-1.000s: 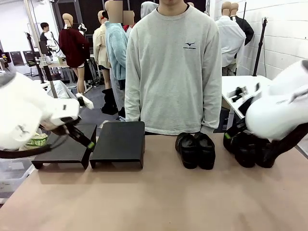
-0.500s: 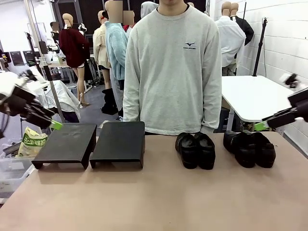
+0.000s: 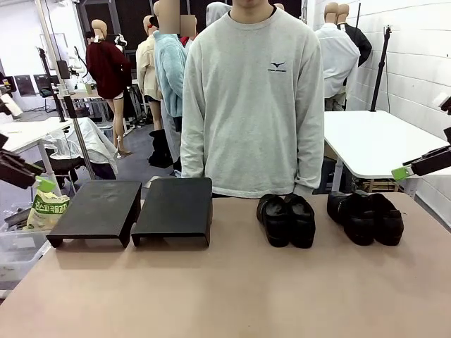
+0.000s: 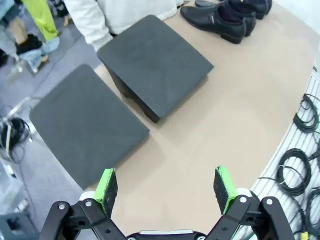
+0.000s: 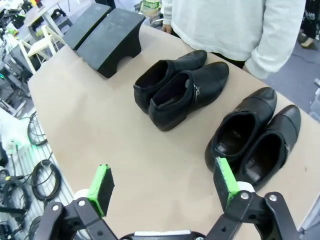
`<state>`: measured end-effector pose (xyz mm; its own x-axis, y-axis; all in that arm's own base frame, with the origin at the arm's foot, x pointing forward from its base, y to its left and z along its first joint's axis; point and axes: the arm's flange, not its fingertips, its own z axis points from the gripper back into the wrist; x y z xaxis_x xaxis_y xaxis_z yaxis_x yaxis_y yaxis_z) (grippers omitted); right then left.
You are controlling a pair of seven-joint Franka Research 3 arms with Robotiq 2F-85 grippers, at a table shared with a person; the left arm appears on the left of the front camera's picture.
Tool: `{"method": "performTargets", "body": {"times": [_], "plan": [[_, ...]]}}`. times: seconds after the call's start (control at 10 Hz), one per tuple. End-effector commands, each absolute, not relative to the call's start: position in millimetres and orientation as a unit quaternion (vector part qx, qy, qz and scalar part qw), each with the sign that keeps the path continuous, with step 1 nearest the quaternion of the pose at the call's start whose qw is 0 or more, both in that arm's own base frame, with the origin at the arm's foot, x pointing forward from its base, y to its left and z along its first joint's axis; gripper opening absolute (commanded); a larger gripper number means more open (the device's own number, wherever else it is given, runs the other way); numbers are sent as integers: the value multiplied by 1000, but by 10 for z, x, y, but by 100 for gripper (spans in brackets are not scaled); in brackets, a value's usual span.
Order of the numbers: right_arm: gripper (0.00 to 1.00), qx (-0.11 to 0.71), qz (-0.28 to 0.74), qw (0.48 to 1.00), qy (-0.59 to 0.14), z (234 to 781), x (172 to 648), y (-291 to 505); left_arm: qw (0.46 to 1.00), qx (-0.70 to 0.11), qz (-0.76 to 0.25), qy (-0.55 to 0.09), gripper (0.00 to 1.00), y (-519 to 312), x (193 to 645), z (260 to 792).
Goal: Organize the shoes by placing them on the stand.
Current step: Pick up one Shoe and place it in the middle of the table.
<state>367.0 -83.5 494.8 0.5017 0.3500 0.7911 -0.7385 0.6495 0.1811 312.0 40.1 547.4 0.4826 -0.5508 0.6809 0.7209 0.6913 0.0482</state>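
Two pairs of black shoes stand side by side at the table's far edge in front of the person: one pair (image 3: 287, 220) near the middle, the other (image 3: 366, 217) to the right. Two black stands (image 3: 99, 210) (image 3: 175, 205) sit at the far left with bare tops. My left gripper (image 3: 39, 182) hovers at the left edge, open, above and short of the stands (image 4: 87, 125) (image 4: 155, 65); its wrist view shows empty jaws (image 4: 165, 185). My right gripper (image 3: 409, 170) hangs open at the right edge, just right of the right pair, jaws (image 5: 162, 185) empty.
A person in a grey sweatshirt (image 3: 254, 105) stands at the far side, directly behind the stands and the shoes. A white table (image 3: 366, 141) lies beyond on the right. Cables (image 4: 300, 165) lie coiled beyond the near table edge. The near half of the tabletop (image 3: 232, 289) is bare.
Both arms have swung outward and back from over the table to the picture's edges, uncovering the left stand and the right pair of shoes. The shoes and stands have not moved.
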Motion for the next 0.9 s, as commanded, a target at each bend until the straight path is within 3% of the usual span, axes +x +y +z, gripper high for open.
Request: {"method": "performTargets", "body": {"times": [0.0, 0.8], "plan": [[100, 263, 341, 824, -367, 4876, 3696, -826, 871, -144, -333, -332, 100, 424, 2829, 5199], [100, 265, 346, 822, -366, 4837, 3725, -793, 837, -172, -352, -383, 100, 263, 2720, 5301]]}}
